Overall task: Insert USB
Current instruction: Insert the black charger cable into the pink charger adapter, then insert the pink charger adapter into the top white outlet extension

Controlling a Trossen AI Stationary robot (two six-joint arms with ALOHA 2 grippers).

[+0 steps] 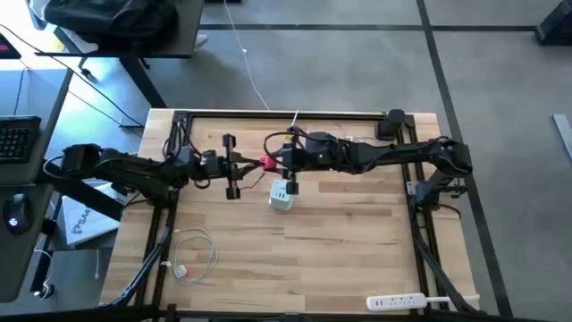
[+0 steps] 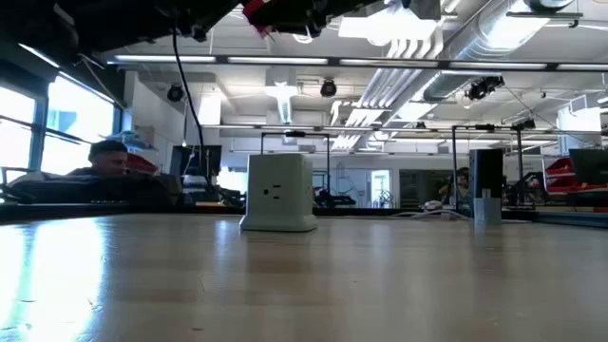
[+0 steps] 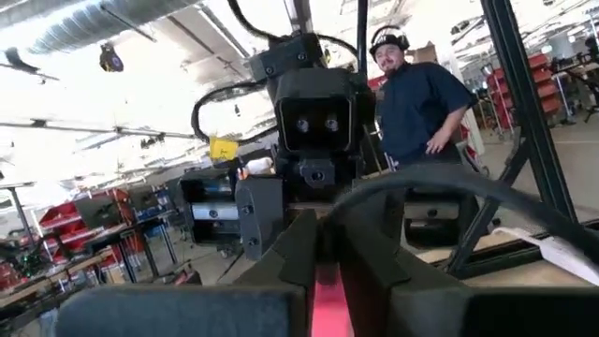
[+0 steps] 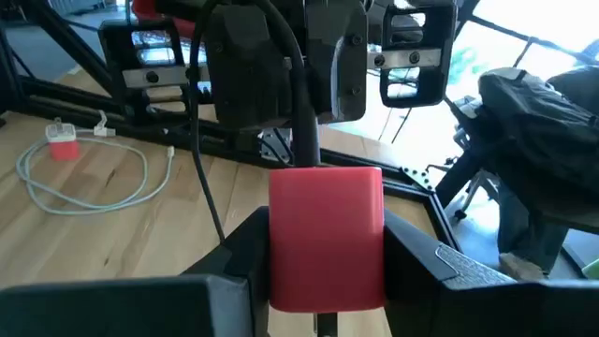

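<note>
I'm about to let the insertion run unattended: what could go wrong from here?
1. Both the left gripper and the right gripper appear shut on the red USB plug, held in the air; a poor handover could drop or twist it.
2. The white charger cube stands loose on the table; pushing the plug in could tip or slide it.

Charger cube (image 1: 281, 196) on table (image 1: 340, 241) centre; coiled cable (image 1: 189, 255) front-left; power strip (image 1: 399, 302) front-right.
</note>
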